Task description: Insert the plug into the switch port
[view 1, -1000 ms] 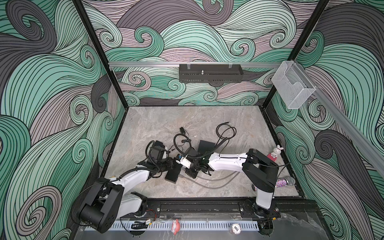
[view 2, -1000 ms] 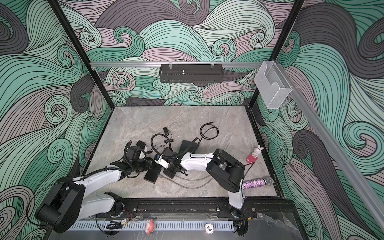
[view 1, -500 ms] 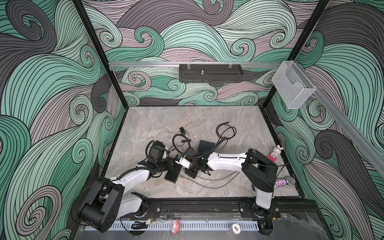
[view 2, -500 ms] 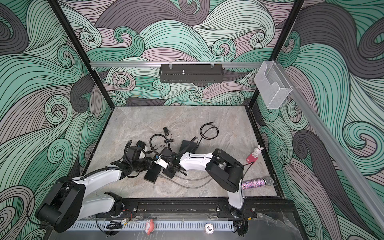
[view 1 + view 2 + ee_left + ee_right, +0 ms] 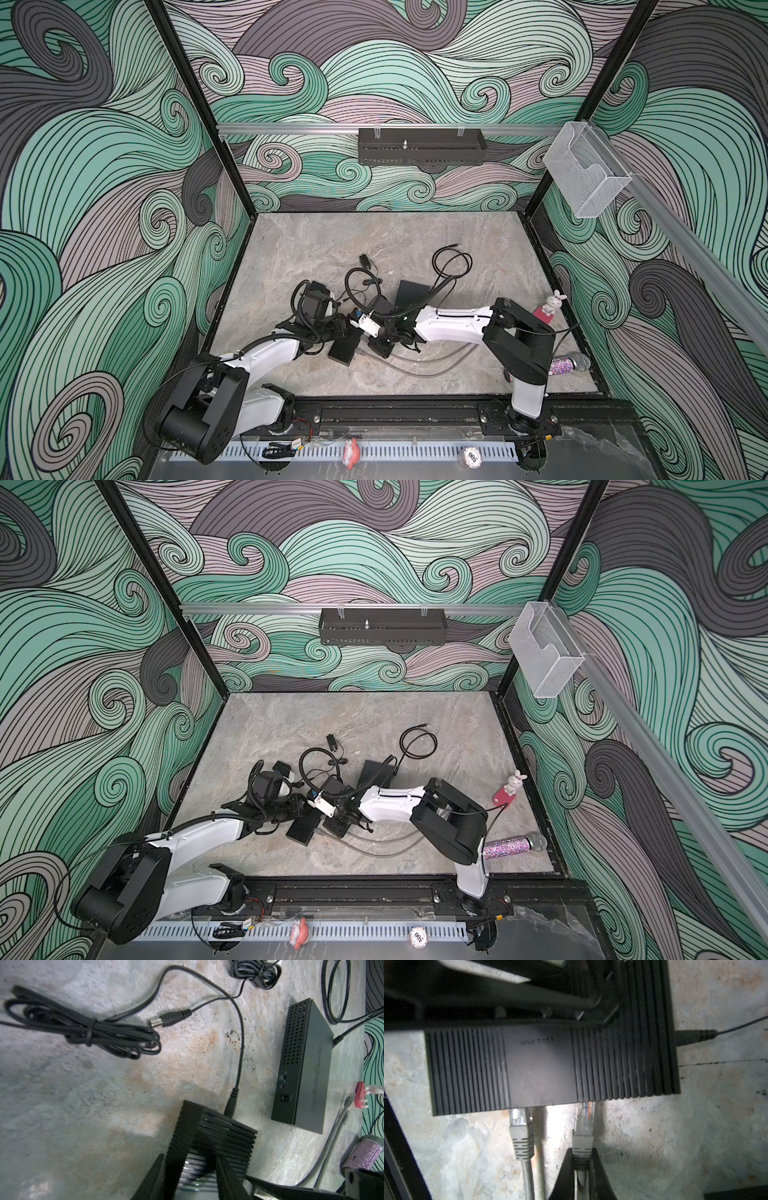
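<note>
The switch (image 5: 539, 1068) is a black ribbed box lying on the marble floor, and shows in both top views (image 5: 345, 347) (image 5: 305, 829). My left gripper (image 5: 190, 1160) is part open at one ribbed end of the switch (image 5: 220, 1134). My right gripper (image 5: 581, 1157) is shut on the grey boot of the plug (image 5: 582, 1126). The plug's clear tip reaches the switch's port face; how deep it sits is hidden under the top edge. A second grey plug (image 5: 520, 1126) sits in a port beside it. In a top view my right gripper (image 5: 370, 345) is right next to the switch.
A second black switch (image 5: 303, 1068) lies farther off, also seen from above (image 5: 411, 293). A bundled black cable (image 5: 83, 1028) and a loose barrel plug (image 5: 168, 1019) lie on the floor. A power lead (image 5: 693, 1035) enters the ribbed switch. Grey cables (image 5: 428, 365), a bunny figure (image 5: 552, 305) and a glitter microphone (image 5: 569, 363) are nearby.
</note>
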Motion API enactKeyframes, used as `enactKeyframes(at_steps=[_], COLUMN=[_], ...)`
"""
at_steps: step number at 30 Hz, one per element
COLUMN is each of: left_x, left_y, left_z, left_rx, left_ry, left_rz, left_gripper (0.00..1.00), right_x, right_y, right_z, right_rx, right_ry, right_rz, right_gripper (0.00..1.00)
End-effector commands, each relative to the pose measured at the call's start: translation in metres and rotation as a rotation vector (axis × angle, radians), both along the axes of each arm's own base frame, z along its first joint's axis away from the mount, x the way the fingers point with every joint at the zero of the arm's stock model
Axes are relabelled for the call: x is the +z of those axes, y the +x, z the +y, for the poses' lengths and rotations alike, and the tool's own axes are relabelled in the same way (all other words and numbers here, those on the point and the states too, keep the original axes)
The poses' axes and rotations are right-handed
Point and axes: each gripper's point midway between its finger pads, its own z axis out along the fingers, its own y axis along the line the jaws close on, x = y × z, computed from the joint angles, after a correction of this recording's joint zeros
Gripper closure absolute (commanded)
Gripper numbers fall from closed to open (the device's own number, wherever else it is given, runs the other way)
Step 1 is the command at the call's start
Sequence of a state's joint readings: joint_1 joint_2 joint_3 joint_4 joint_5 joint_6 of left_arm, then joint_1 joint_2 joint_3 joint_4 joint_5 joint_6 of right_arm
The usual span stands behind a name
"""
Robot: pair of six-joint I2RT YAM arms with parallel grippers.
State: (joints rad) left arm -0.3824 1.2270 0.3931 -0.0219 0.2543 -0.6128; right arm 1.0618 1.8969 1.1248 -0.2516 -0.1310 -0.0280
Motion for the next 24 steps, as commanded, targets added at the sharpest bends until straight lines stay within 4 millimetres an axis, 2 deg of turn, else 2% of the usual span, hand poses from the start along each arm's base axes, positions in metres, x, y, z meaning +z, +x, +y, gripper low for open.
enactKeyframes(at_steps=[1,7,11,17,24], left_x=[-0.018,-0.017,-0.017,-0.017,-0.017], left_y=[-0.028,-0.027,-0.028,-0.028,-0.029], left_z=[-0.004,-0.005,-0.006,-0.009,-0.01], left_rx=[-0.057,-0.06,-0.065,-0.076,-0.079], left_ry=[0.004,0.002,-0.002,-0.011,-0.012], left_rz=[0.122,0.121,0.122,0.126,0.13], left_gripper=[0.61,0.61,0.61,0.63,0.63], right_x=[0.035,0.037,0.037,0.038,0.044], right_y=[0.02,0.014,0.025,0.036,0.043], right_z=[0.039,0.041,0.035,0.038,0.047], right_rx=[0.032,0.073,0.087,0.153,0.106], right_ry=[0.162,0.168,0.117,0.075,0.103], right_rz=[-0.128,-0.141,-0.213,-0.314,-0.296], right_gripper=[1.0,1.0,1.0,1.0,1.0])
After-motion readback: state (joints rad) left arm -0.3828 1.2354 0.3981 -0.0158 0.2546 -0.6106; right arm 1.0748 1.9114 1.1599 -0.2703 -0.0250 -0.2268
